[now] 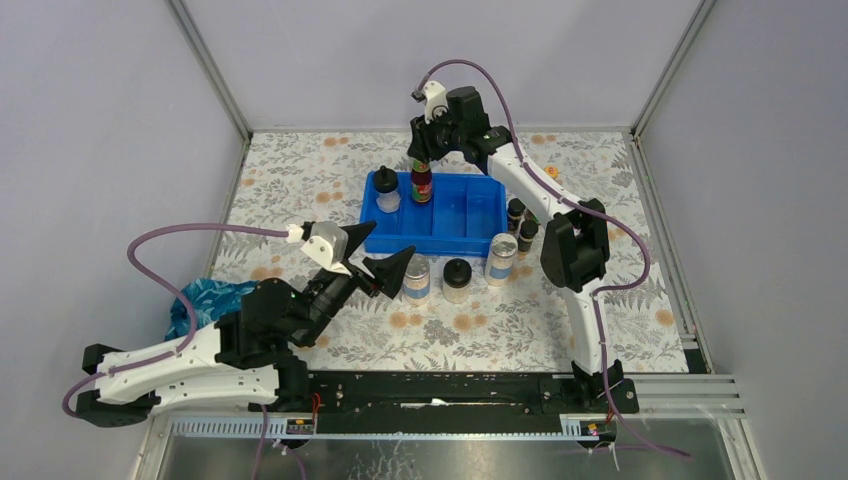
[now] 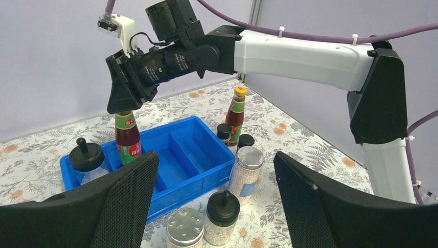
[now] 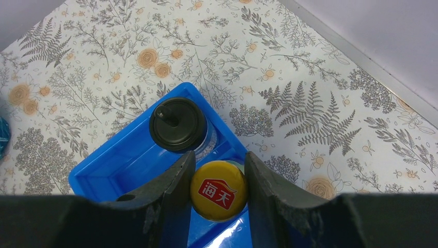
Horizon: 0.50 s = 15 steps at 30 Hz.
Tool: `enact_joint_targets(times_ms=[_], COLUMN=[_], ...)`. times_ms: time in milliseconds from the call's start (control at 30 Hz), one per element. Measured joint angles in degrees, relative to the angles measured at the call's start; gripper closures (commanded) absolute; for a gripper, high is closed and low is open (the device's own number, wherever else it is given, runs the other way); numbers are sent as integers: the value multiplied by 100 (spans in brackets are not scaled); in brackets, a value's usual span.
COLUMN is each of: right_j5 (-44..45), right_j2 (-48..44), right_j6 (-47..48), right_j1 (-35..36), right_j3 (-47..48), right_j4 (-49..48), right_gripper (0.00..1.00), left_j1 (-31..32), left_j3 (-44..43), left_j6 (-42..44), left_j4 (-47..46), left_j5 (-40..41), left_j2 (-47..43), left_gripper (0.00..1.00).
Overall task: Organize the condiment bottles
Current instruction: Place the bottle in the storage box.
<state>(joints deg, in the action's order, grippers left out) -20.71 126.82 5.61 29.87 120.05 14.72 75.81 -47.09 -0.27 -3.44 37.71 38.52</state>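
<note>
My right gripper [image 1: 420, 165] is shut on the yellow cap [image 3: 218, 190] of a red-labelled bottle [image 1: 421, 186] standing upright in the blue tray's [image 1: 470, 232] back left part, next to a black-domed jar [image 1: 387, 190]. My left gripper [image 1: 392, 240] is open and empty at the tray's front left corner. In front of the tray stand a silver-lidded jar [image 1: 417, 278], a black-domed jar [image 1: 457, 280] and another silver-lidded jar [image 1: 502, 258]. Two tiny black-capped bottles [image 1: 521, 222] stand right of the tray. The second red-labelled bottle [image 2: 236, 113] stands behind them.
A crumpled blue bag [image 1: 205, 300] lies at the left beside my left arm. The right arm's elbow [image 1: 574, 250] hangs over the table right of the tray. The tray's middle and right compartments [image 2: 193, 150] hold nothing. Grey walls enclose the table.
</note>
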Motion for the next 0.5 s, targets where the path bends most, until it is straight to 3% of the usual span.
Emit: enact_joint_targets(times_ms=[500], right_j5=[-140], right_j2=[258], right_j6=[-59], right_j1=[-31], right_j3=[44], right_j4=[-72], right_gripper=[100], left_j1=[0], left_j3=[35], left_j6=[24], left_j4=[-44], left_j5=[-48], left_j2=[68], left_gripper=[13])
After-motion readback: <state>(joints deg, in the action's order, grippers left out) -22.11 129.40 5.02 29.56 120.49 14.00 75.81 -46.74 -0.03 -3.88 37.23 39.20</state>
